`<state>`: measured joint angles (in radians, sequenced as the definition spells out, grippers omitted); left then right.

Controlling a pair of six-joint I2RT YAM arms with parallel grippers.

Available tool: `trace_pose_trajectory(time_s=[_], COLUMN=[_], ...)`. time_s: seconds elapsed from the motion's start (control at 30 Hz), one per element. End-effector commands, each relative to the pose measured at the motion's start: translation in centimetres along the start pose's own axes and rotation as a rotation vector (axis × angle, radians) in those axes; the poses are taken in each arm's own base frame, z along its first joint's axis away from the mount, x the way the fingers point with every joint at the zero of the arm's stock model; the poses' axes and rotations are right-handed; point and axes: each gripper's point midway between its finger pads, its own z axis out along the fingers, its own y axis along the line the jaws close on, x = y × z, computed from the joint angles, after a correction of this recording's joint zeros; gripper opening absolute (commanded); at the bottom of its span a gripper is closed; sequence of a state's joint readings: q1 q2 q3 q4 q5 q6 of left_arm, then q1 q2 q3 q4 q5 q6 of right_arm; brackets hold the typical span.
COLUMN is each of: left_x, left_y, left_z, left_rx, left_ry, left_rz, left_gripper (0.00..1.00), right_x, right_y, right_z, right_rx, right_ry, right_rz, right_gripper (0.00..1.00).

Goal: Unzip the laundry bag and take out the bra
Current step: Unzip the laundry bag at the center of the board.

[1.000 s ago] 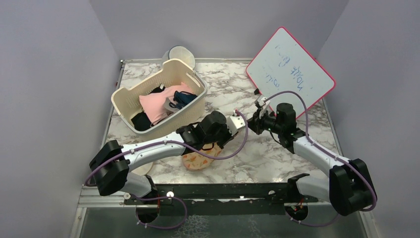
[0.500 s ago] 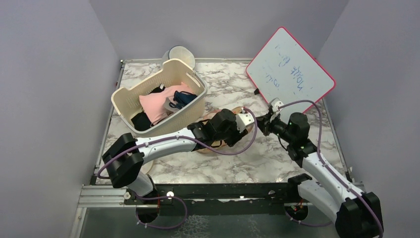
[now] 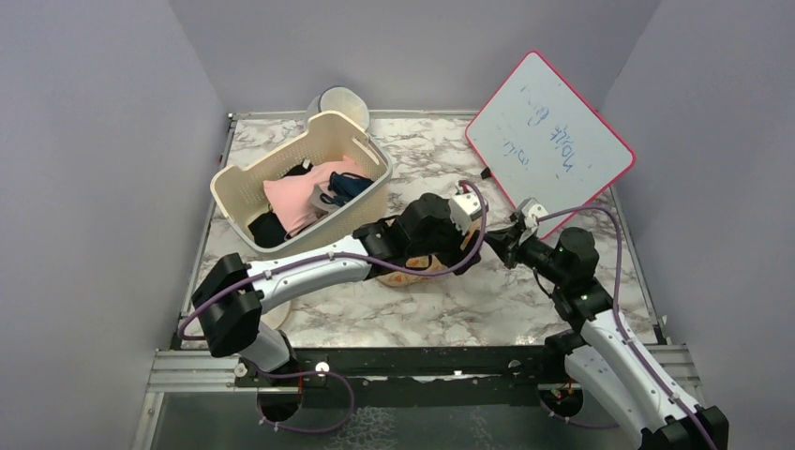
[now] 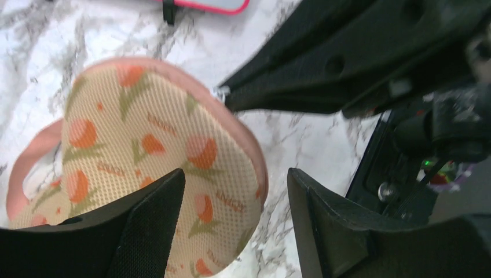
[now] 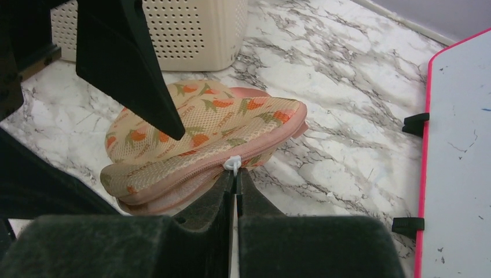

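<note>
The laundry bag (image 5: 202, 133), peach mesh with an orange-and-green print and pink edging, is held up over the marble table by its zipper pull; the left arm hides most of the laundry bag (image 3: 409, 279) from above. My right gripper (image 5: 236, 174) is shut on the white zipper pull (image 5: 233, 164) at the bag's near edge. My left gripper (image 4: 234, 231) hangs open over the right lobe of the laundry bag (image 4: 156, 150), its fingers apart from the fabric. From above, the left gripper (image 3: 469, 223) and the right gripper (image 3: 497, 236) almost meet. The bra is not visible.
A cream perforated basket (image 3: 281, 159) with pink and dark garments stands at the back left, a round white case (image 3: 339, 101) behind it. A pink-rimmed whiteboard (image 3: 548, 141) leans at the back right, its foot close to both grippers.
The bag has been lifted higher and a little to the right, both grippers travelling with it. My left gripper has opened and let go of the fabric. The right gripper stays shut on the pull.
</note>
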<state>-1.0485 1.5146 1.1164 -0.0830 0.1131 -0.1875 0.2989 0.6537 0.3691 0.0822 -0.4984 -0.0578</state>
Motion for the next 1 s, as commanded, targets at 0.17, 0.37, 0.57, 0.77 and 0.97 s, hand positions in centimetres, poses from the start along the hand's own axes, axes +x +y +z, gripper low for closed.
trace_pose_trajectory(time_s=[0.17,0.37,0.57,0.77,0.97], left_x=[-3.3,-2.5,-2.1,-0.7,1.5], left_y=[-0.3,0.2,0.5,0.4,-1.7], left_z=[2.0,2.6,2.1,0.1,-1.5], left_rx=[-0.030,-0.054,-0.060,-0.036,0.052], left_ry=[-0.025,0.010,0.020,0.034,0.046], left_rz=[-0.130,-0.125,-0.055,0.125,0.250], left_gripper=[0.38,0.18,0.00,0.00,0.00], right_x=[0.0,-0.1,0.4,1.6,3.0], right_y=[0.5,0.4,-0.9,-2.1,-2.9], right_z=[-0.5,-0.5,-0.4,0.3,1.0], right_rx=[-0.014,-0.009,0.063,0.094,0.122], right_ry=[0.004,0.001,0.040,0.141,0.178], right_rz=[0.000,-0.004,0.032,0.059,0.066], right_gripper=[0.01,0.01,0.01,0.01,0.01])
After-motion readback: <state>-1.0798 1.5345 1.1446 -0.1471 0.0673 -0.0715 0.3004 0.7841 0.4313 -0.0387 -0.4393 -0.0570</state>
